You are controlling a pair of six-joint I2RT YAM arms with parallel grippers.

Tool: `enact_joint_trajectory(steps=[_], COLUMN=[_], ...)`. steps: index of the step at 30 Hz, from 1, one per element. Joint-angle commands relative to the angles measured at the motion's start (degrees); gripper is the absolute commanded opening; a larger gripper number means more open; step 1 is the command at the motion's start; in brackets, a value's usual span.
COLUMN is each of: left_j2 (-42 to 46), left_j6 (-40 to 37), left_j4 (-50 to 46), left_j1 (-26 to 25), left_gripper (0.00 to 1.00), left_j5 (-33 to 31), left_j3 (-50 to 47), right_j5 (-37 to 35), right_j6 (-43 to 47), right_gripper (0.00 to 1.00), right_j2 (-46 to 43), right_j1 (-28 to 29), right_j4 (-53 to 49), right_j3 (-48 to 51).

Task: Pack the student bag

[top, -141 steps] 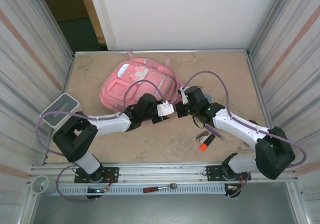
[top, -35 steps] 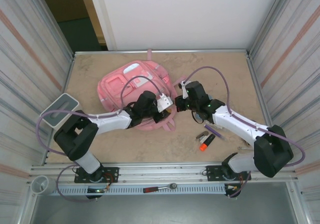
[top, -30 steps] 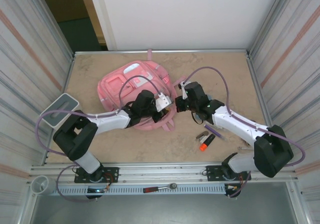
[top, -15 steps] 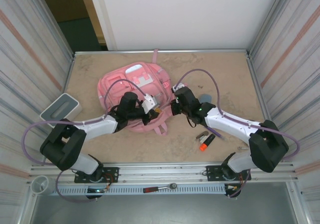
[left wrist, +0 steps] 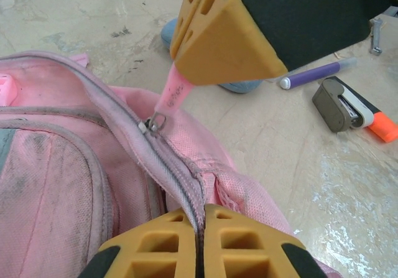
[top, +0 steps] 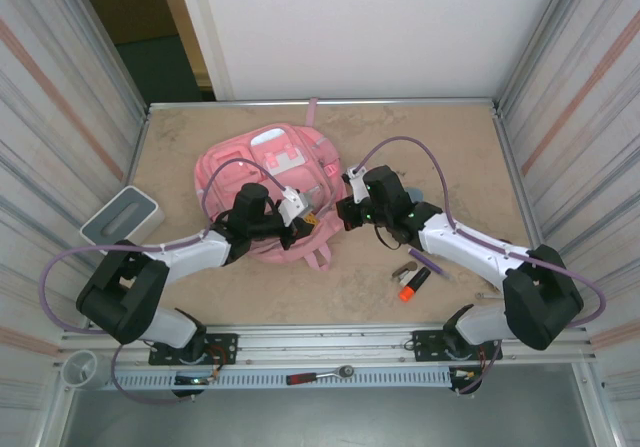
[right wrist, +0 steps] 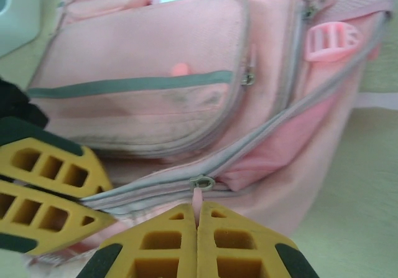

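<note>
The student bag (top: 262,167), a large pink backpack, lies front up at the middle left of the table. My left gripper (top: 303,221) sits at its near right edge. In the left wrist view that gripper (left wrist: 200,212) is shut on the bag's grey zip strip (left wrist: 171,178). My right gripper (top: 343,214) is close beside it. In the right wrist view it (right wrist: 198,207) is shut on the pink zip pull (right wrist: 198,195), just below the metal slider (right wrist: 202,182). The zip stands parted to the right of the slider, with pink lining showing.
A grey-white box (top: 120,215) stands at the left table edge. An orange marker (top: 413,284), a purple pen (top: 428,261) and a small metal piece (top: 403,268) lie right of the bag. A ratchet tool (top: 320,375) rests on the front rail. Corrugated walls close in both sides.
Both grippers have shifted left; the left has now shut on the bag, and the right is still shut on it. The bag has turned slightly, and its top strap now points further right.
</note>
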State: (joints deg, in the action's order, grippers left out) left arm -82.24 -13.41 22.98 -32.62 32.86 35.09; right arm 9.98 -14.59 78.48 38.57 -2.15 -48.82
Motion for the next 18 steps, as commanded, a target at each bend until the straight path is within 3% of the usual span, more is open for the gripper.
enact_joint_trajectory(steps=[1, 9, 11, 15, 18], left_j2=[1.8, 0.8, 0.7, 1.7, 2.5], left_j6=[-0.4, -2.4, -2.6, -2.4, -2.4], left_j4=[3.8, 3.0, 2.8, 3.2, 3.8], left_j1=[0.7, 0.7, 0.7, 0.7, 0.7], left_gripper=[0.0, 0.0, 0.0, 0.0, 0.0], left_j5=[0.2, -1.8, -2.0, -1.6, -1.0], left_j3=[0.4, 0.2, 0.2, -0.2, -0.7], right_j5=[11.2, 16.0, 14.5, 3.9, 3.3], right_j6=[-1.8, -6.2, -6.0, -3.6, -2.8], right_gripper=[0.0, 0.0, 0.0, 0.0, 0.0], right_j2=[0.6, -3.9, -4.3, -4.0, -3.1], right_j1=[-0.8, -2.2, -2.1, -1.7, -1.2], right_j4=[1.9, 5.0, 3.7, -1.9, -2.6], right_j3=[0.7, 2.3, 2.1, 1.3, 1.1])
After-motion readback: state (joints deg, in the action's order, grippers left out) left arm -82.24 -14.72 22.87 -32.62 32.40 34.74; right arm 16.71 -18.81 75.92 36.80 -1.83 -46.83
